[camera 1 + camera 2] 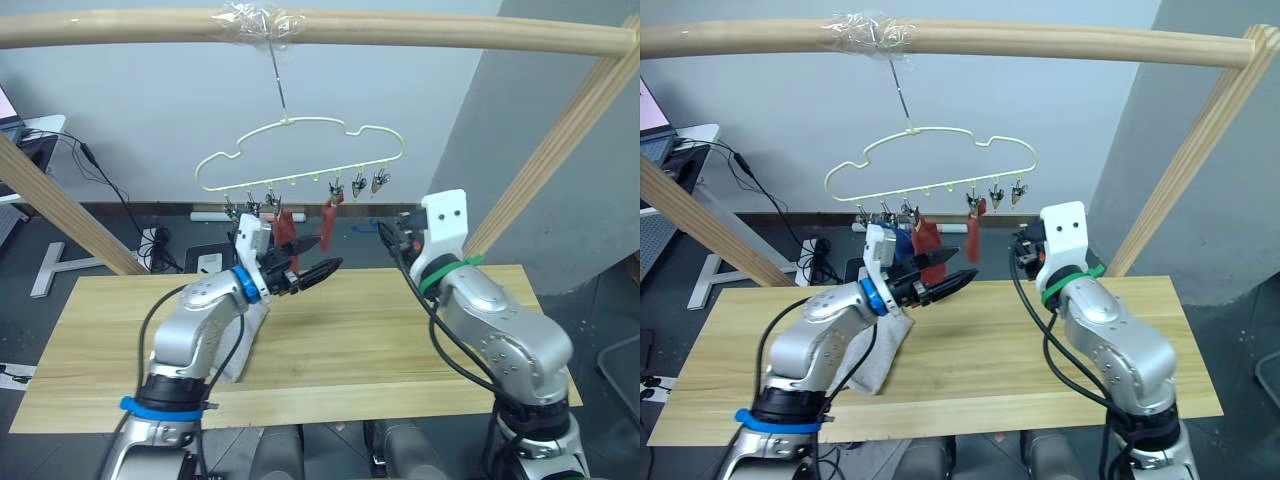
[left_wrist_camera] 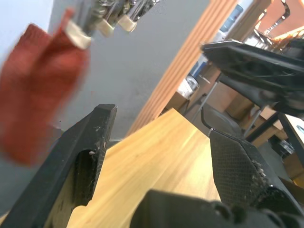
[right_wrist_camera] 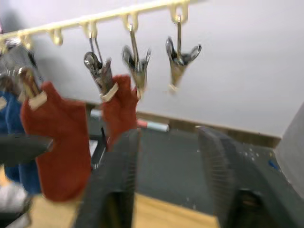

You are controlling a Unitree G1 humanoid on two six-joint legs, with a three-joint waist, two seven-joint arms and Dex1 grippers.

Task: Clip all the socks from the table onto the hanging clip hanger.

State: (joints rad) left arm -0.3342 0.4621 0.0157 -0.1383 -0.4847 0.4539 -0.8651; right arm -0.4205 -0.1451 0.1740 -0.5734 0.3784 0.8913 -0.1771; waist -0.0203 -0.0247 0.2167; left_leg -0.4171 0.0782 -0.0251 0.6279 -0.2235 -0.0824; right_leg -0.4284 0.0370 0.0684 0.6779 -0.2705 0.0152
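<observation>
We see blue socks (image 1: 902,240) and rust red socks (image 1: 927,238) clipped on the clip hanger (image 1: 930,160); grey socks (image 1: 878,355) remain on the table (image 1: 1160,340). Our left gripper (image 1: 950,281) and right gripper (image 3: 166,175) are spread and empty.

Both arms silver-grey metal w/ rounded shells, black cables looped along them. Left arm (image 1: 195,325): blue bands at wrist & near shoulder, white wrist block. Right arm (image 1: 495,330): green wrist band, white bracket w/ two small holes. Fingers (image 2: 83,161) black, textured pads.

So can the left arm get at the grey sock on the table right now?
Probably yes: the grey sock lies uncovered right beneath the left arm, and the left pincer is open and empty, though raised near the hanger.
</observation>
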